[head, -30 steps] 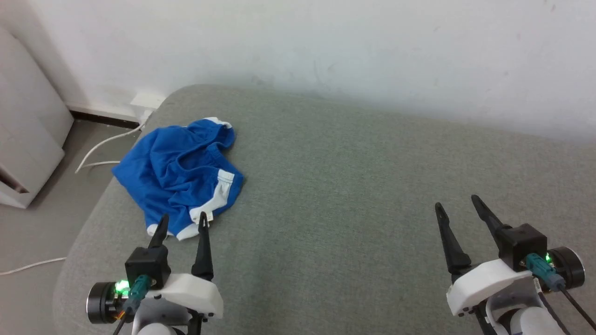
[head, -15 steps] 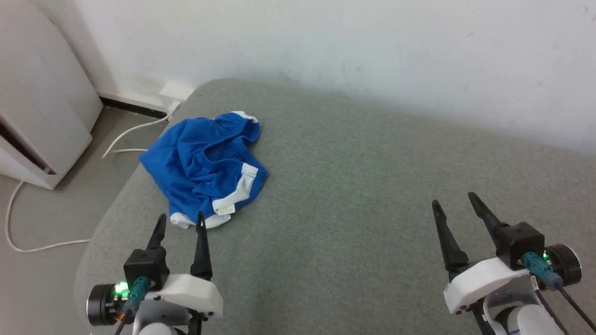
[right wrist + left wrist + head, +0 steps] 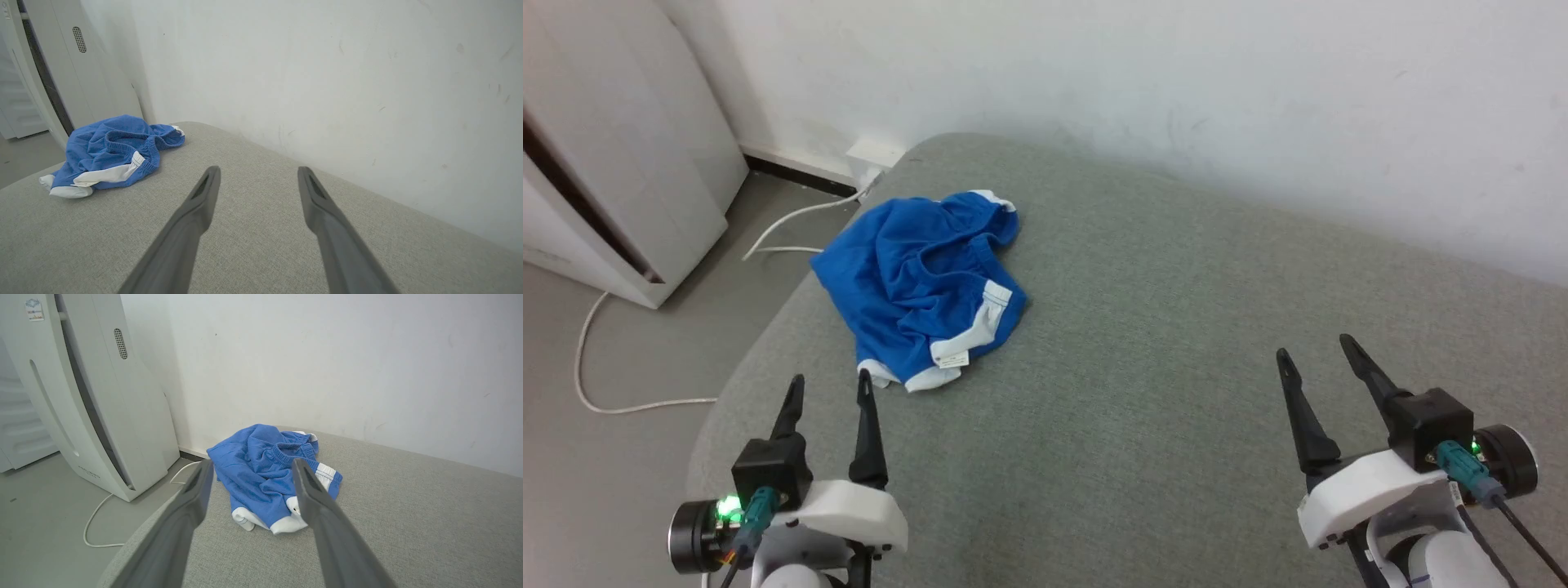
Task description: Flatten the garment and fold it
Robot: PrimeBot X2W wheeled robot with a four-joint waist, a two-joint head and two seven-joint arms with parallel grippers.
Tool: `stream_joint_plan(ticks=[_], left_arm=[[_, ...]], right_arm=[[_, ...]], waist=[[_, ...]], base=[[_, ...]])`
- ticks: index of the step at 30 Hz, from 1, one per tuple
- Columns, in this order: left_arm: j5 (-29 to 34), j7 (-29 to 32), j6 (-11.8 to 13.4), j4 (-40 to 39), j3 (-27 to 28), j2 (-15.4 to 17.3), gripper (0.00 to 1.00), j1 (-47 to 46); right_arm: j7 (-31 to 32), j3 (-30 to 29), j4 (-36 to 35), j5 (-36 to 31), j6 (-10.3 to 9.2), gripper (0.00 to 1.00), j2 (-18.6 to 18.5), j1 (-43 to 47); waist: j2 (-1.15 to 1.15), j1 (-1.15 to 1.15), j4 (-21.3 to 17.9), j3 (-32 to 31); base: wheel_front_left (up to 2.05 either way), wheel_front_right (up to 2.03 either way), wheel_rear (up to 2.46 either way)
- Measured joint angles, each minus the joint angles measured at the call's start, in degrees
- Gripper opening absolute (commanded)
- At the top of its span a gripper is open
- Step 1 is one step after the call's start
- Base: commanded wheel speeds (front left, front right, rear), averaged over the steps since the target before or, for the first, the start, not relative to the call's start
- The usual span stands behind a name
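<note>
1. Over at the far left corner of the grey upholstered pad point(image 3: 1143, 343) we find the bright blue soft fabric shorts point(image 3: 915, 282), bunched in a crumpled heap right by the rounded edge, with white trim showing on the near side.
2. Our left gripper point(image 3: 829, 377) hovers just short of the heap's near hem. Its jaws are spread wide with nothing between them, and the left wrist view frames the shorts neatly between the two dark fingers.
3. Our right gripper point(image 3: 1315, 346) hangs well apart to the right, above bare pad. Its jaws are spread as well, and empty.
4. We judge this to be the approach: nothing is flattened yet and nothing is gripped.
5. To do the step well, we'd aim the left jaws at the white hem corner beside the small white label point(image 3: 956, 358). That is the nearest clear edge, and a firm band should hold better than loose blue cloth.
6. We'd come in low and level, so one finger slides under the hem rather than pushing the heap away.
7. We'd draw it toward the middle of the pad, because a tug the other way could tip it off toward the white cable point(image 3: 605, 384) on the floor.
8. The right gripper should then cross over and take a second corner, so that we spread the cloth evenly.
</note>
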Motion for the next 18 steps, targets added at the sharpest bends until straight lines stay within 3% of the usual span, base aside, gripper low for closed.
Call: stream_joint_plan(ticks=[18], left_arm=[[-1.6,-2.1,1.9,1.8,-0.4,1.2,1.00,0.0]], right_arm=[[-1.3,1.3,1.3,0.6,0.00,1.00,0.0,-0.5]], waist=[[0.00,0.00,4.8,-0.6]], base=[[0.00,0.00,0.00]])
